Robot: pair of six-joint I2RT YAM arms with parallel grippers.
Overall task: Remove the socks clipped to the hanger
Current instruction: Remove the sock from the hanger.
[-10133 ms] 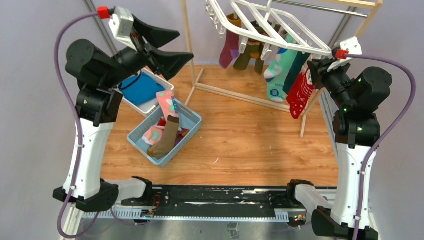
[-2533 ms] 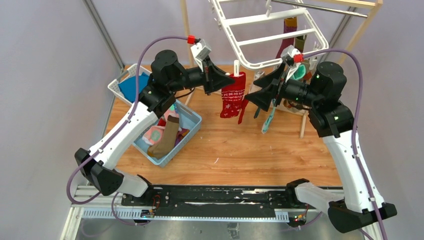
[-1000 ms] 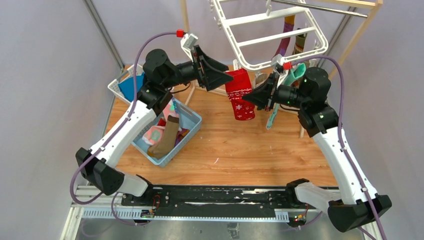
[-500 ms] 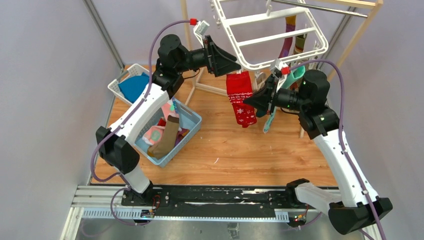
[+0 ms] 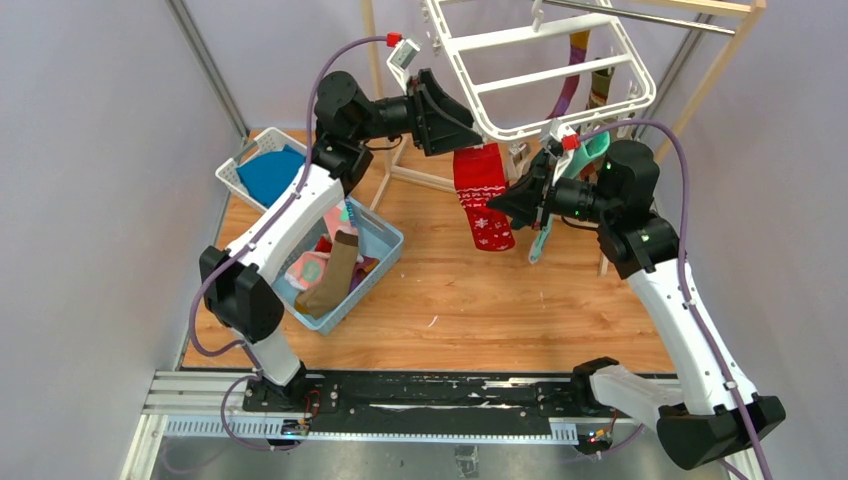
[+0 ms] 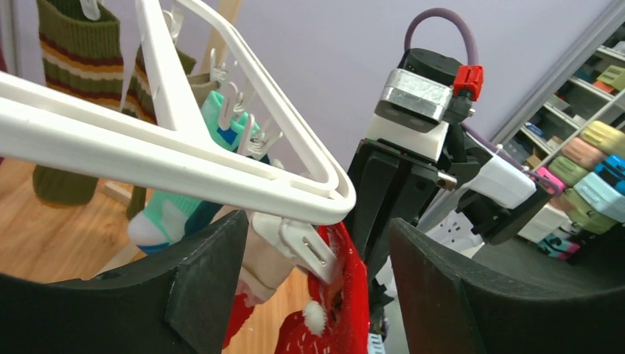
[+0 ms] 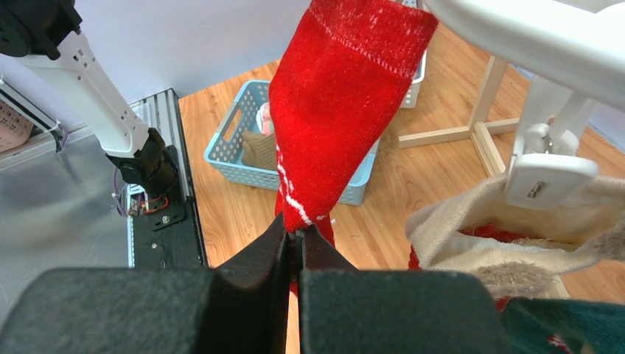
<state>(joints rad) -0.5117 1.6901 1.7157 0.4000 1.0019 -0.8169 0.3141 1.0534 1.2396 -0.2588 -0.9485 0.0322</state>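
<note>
The white hanger hangs tilted at the top centre. A red sock with white pattern hangs from a white clip at the hanger's near corner. My left gripper is open, and its fingers straddle that clip and the sock's cuff. My right gripper is shut on the red sock lower down, pinching its edge at the jaws. A teal sock hangs just behind the right gripper. A cream-cuffed sock hangs from a neighbouring clip.
A blue basket holding several socks stands at the left. A white basket with a blue cloth is behind it. A purple sock and a striped sock hang on the hanger's far side. The wooden rack's base runs under the hanger.
My left arm has come down and reached in to the hanger's corner, so its open jaws now straddle the clip. My right gripper has just shut on the red sock.
</note>
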